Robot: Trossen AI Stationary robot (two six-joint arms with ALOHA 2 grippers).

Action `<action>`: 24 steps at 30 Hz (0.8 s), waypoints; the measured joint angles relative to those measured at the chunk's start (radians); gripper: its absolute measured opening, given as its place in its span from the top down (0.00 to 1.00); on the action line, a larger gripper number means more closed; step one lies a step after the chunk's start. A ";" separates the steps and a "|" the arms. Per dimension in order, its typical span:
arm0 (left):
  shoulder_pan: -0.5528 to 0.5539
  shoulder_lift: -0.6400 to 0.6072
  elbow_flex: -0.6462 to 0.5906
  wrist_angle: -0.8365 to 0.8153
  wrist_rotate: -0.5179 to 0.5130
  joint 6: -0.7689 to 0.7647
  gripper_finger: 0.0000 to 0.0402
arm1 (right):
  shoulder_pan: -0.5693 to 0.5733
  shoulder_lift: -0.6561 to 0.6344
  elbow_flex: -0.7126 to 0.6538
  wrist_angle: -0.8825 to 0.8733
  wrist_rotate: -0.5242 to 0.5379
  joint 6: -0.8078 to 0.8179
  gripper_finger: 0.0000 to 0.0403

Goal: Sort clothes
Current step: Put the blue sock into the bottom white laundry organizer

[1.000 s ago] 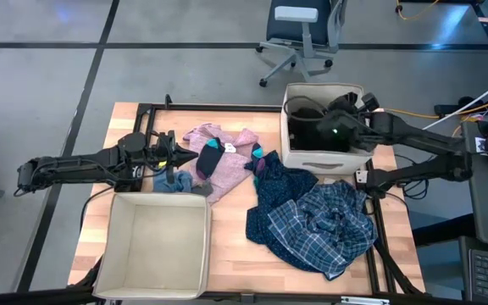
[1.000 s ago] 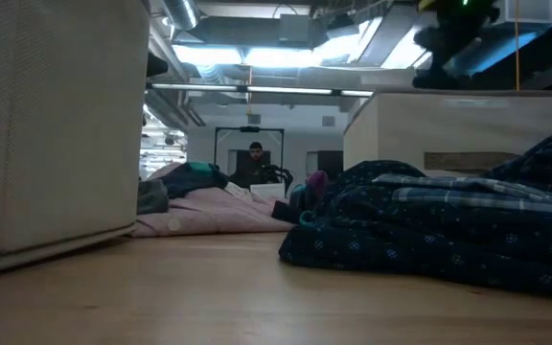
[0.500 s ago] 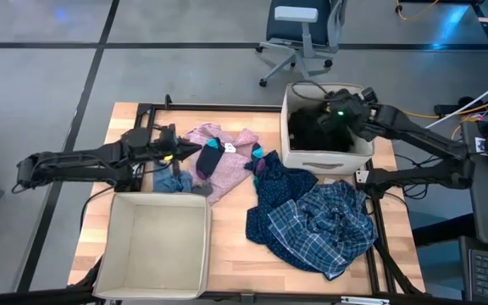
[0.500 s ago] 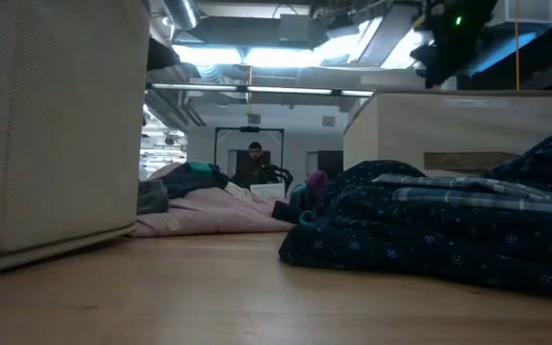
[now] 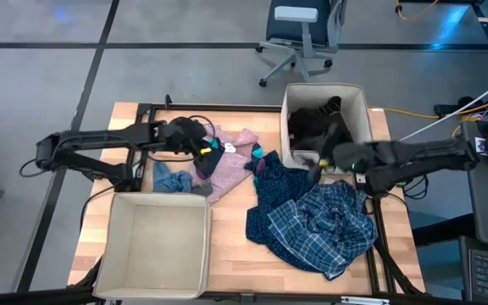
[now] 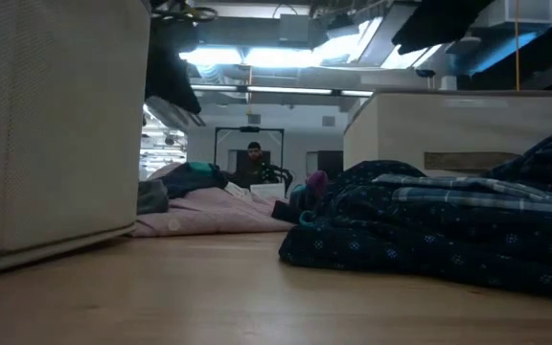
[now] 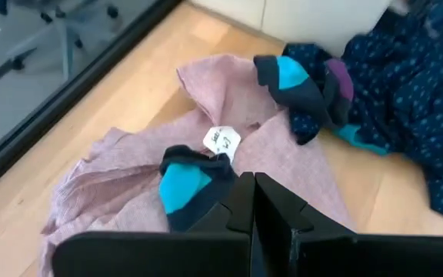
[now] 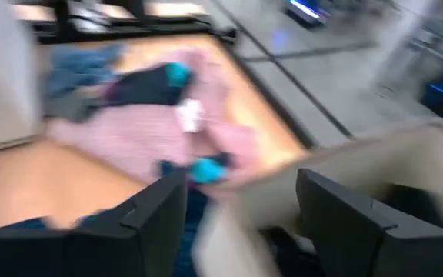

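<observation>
Since a second ago the right pincer (image 5: 318,167) has left the far bin (image 5: 361,114) empty and open, black pieces (image 5: 316,125) inside. Left pincer (image 7: 254,201) is shut, empty, over the sock (image 7: 187,183) on the pink top (image 5: 231,161) — plaid shirt (image 5: 333,222), denim item (image 5: 172,179) and near bin (image 5: 155,246) remain untouched.

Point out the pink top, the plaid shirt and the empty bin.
Pink top (image 5: 224,166), high view, on its middle panel.
Plaid shirt (image 5: 333,224), high view, on the crumpled plaid centre.
Empty bin (image 5: 155,246), high view, on its bare floor.
</observation>
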 joint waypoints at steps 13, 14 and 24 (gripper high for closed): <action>0.014 0.121 0.062 0.111 -0.028 0.028 0.97 | 0.308 0.085 -0.371 0.615 0.027 0.025 0.40; 0.018 0.124 0.062 0.111 -0.030 0.028 0.95 | 0.321 0.094 -0.389 0.637 0.044 0.034 0.40; 0.029 0.204 0.062 0.025 -0.114 0.057 0.54 | 0.345 0.227 -0.447 0.794 0.124 0.061 0.40</action>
